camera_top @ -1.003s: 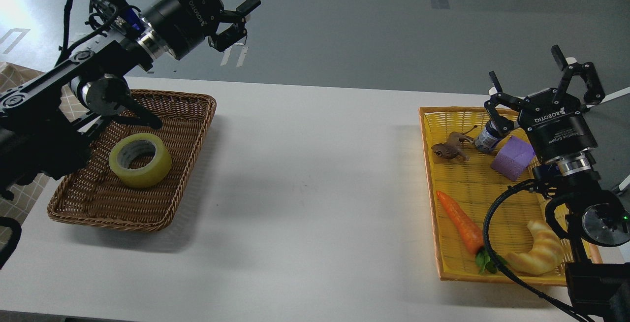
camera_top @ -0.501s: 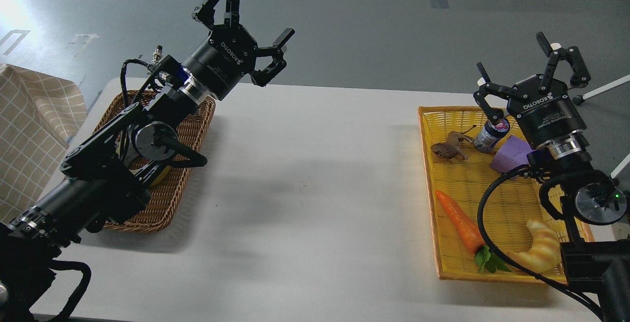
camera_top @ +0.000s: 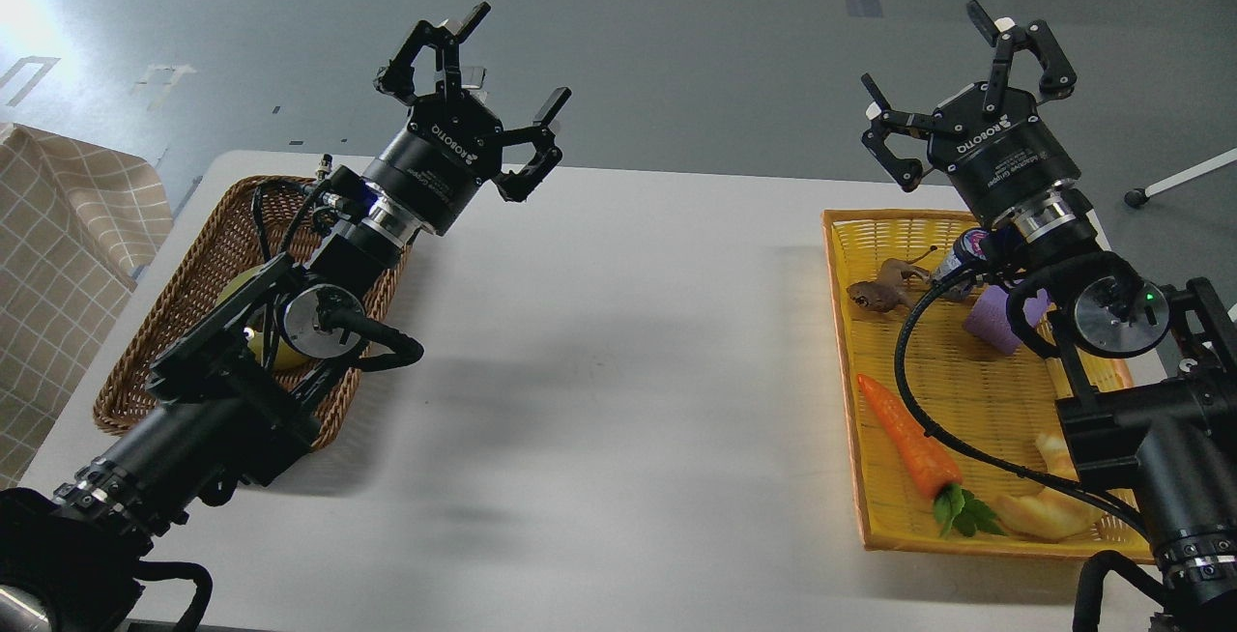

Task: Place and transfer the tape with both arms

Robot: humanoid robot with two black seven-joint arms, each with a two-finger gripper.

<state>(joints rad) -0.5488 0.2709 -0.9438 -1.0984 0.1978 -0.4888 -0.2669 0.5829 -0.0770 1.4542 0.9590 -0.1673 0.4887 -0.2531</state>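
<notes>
The yellow tape roll (camera_top: 235,290) lies in the brown wicker basket (camera_top: 208,255) at the left, mostly hidden behind my left arm; only slivers of it show. My left gripper (camera_top: 478,91) is open and empty, raised above the basket's far right corner, fingers pointing up and away. My right gripper (camera_top: 966,81) is open and empty, raised above the far edge of the yellow tray (camera_top: 875,506) at the right.
The yellow tray holds an orange toy carrot (camera_top: 906,439), a purple block (camera_top: 992,328), a brown toy animal with a long tail, a small bottle (camera_top: 962,255) and a croissant (camera_top: 1039,506). The white table (camera_top: 618,352) lies between basket and tray. A checked cloth (camera_top: 58,255) hangs at far left.
My left arm swung in over the basket and now covers most of the tape. My right gripper rose and moved left, beyond the tray's far edge. Both grippers stayed open.
</notes>
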